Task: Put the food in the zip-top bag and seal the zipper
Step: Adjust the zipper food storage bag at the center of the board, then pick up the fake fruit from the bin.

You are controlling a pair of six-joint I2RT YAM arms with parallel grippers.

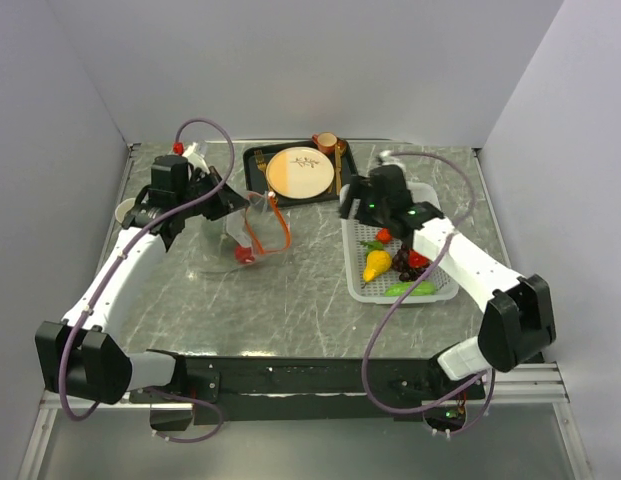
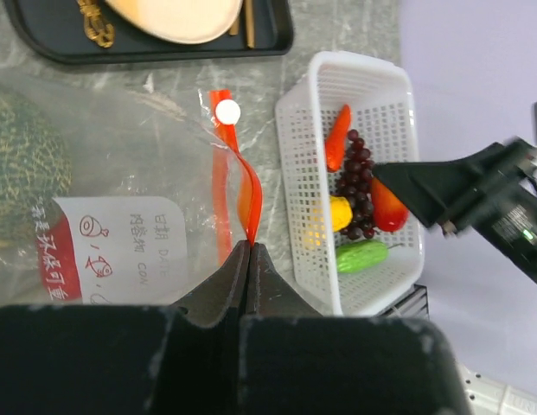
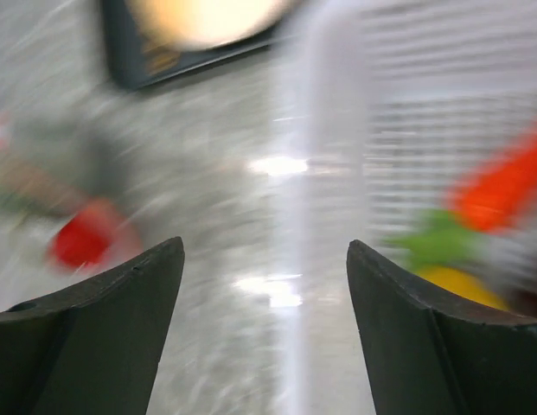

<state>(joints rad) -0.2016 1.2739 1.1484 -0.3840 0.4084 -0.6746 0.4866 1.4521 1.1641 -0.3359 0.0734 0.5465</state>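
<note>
The zip-top bag lies left of centre. Its mouth faces right and its orange-red zipper is lifted. My left gripper is shut on that strip; in the top view the left gripper is at the bag's upper edge. Inside the bag is a green melon. A yellow pear, purple grapes, a cucumber, a carrot and a red piece lie in the white basket. My right gripper is open and empty over the basket's left wall, in a blurred view.
A black tray at the back holds a round plate, a small cup and cutlery. A pale cup stands by the left wall. Walls close the table on three sides.
</note>
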